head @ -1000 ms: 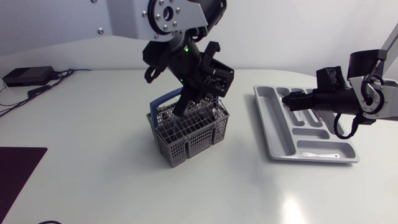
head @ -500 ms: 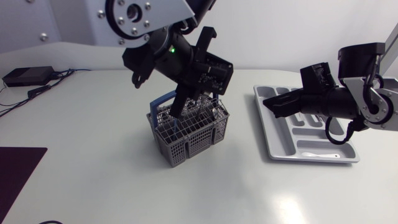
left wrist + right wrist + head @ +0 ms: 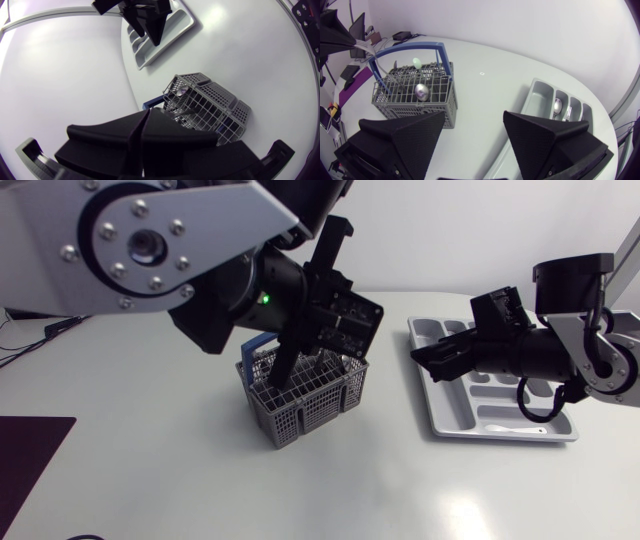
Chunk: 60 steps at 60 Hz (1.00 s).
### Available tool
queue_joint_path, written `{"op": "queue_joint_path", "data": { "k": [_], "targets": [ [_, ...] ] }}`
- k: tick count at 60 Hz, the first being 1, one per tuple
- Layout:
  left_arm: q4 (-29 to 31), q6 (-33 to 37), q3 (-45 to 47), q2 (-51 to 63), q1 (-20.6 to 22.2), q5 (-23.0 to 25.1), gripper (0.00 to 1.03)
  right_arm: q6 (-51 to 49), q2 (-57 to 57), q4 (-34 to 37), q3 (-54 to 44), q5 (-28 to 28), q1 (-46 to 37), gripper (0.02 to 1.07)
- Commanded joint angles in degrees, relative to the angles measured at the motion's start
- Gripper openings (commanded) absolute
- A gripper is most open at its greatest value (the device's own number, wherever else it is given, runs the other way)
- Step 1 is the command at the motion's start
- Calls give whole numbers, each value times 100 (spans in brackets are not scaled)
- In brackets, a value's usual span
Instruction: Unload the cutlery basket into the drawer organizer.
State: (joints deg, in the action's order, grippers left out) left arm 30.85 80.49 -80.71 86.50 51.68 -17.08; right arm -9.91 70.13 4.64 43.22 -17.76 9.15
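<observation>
The left gripper (image 3: 282, 372) pinches a fork (image 3: 365, 46) standing in the basket (image 3: 300, 408), mid-table. Lift it straight up so it does not catch. The right gripper (image 3: 430, 362) hangs open over the organizer (image 3: 442, 423), at the right.

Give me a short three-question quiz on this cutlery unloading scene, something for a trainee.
1. True or false: the right gripper has its fingers shut on a spoon.
2. What is the left gripper shut on? A) a fork B) a knife C) nothing
3. Fill in: the cutlery basket has a ___ handle.
Key: 1 false, its fingers stand open and empty; 2 A; 3 blue.
</observation>
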Motion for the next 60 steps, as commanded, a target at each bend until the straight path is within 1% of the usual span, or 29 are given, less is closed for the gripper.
{"op": "queue_joint_path", "data": {
  "k": [1, 13, 21, 28, 40, 47, 52, 60],
  "targets": [
    [-185, -165, 178, -195, 141, -217, 18, -143, -166, 98, -235, 9, 193, 86],
    [-413, -411, 512, -335, 334, -665, 18, -529, -632, 98, -552, -237, 852, 86],
    [-703, -578, 714, -432, 466, -964, 18, -775, -755, -34, -789, -237, 1370, 86],
    [-818, -771, 899, -520, 545, -1157, 18, -854, -729, -174, -894, -167, 1748, 87],
    [-993, -956, 1286, -801, 729, -1438, 18, -872, -491, -359, -912, -105, 1854, 87],
    [-1160, -824, 1619, -1179, 782, -1447, 18, -872, -456, -385, -921, -70, 1871, 87],
    [-1591, -543, 1857, -1504, 800, -1438, 18, -872, -439, -403, -947, -70, 1871, 87],
    [-2004, -306, 2129, -1812, 940, -1438, 18, -863, -430, -438, -956, -61, 1889, 87]
  ]
}}
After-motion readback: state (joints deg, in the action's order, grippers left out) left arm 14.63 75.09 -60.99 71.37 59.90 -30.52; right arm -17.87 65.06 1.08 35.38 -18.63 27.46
